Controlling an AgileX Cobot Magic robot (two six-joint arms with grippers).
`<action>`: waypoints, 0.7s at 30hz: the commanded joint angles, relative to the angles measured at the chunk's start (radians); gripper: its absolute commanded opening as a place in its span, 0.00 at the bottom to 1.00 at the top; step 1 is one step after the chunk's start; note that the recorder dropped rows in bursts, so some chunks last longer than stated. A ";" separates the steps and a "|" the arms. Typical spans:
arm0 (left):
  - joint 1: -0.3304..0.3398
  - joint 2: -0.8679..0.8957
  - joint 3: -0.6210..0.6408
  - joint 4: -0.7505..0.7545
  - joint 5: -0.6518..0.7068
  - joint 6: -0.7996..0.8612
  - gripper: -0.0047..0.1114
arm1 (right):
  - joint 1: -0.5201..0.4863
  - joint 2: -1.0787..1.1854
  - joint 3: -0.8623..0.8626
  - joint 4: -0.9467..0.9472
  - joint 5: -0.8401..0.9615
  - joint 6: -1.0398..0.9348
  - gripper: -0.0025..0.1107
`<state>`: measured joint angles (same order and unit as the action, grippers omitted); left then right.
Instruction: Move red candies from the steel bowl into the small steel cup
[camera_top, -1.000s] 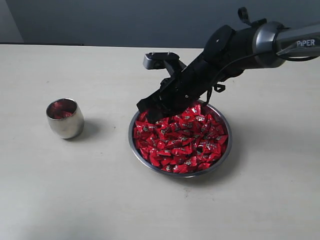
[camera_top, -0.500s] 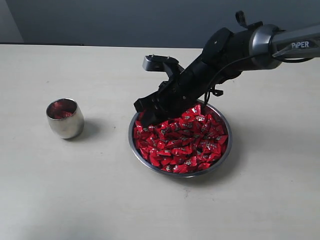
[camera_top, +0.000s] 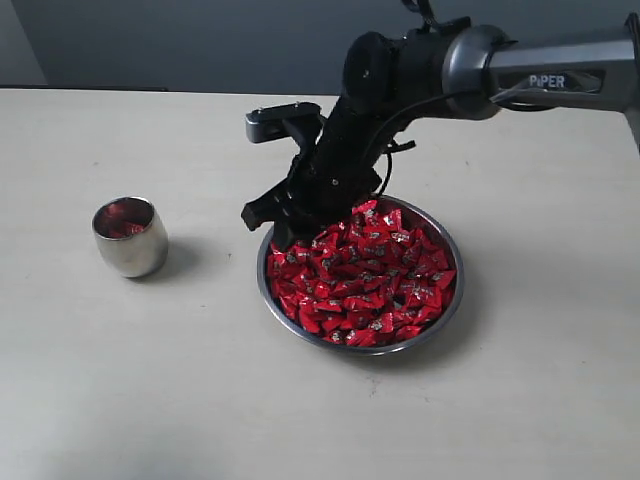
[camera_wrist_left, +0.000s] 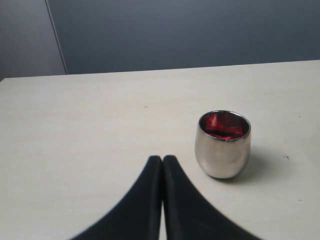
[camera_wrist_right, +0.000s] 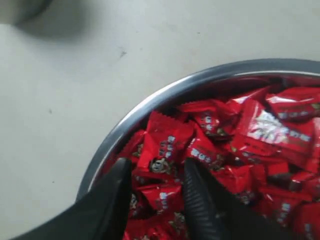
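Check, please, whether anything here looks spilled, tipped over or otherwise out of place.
Nothing stands out. The red candies all lie inside the steel bowl, with none visible on the table. The small steel cup stands upright with red showing inside. The right gripper hangs open over the bowl's edge.

Table (camera_top: 150, 390): steel bowl (camera_top: 360, 349), small steel cup (camera_top: 130, 245)

Shiny red candies (camera_top: 365, 275) are showing silver-white marks; the silvery steel bowl (camera_top: 288, 324) and small steel cup (camera_wrist_left: 222, 150) are gleaming.
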<state>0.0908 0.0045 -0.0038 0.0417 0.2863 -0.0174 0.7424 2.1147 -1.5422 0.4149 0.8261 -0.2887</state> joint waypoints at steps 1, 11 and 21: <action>-0.008 -0.004 0.004 0.001 -0.002 -0.003 0.04 | 0.009 0.032 -0.097 -0.134 0.098 0.127 0.33; -0.008 -0.004 0.004 0.001 -0.002 -0.003 0.04 | 0.037 0.095 -0.149 -0.131 0.156 0.127 0.33; -0.008 -0.004 0.004 0.001 -0.002 -0.003 0.04 | 0.049 0.106 -0.149 -0.121 0.116 0.135 0.33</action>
<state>0.0908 0.0045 -0.0038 0.0417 0.2863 -0.0174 0.7902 2.2148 -1.6860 0.2962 0.9527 -0.1579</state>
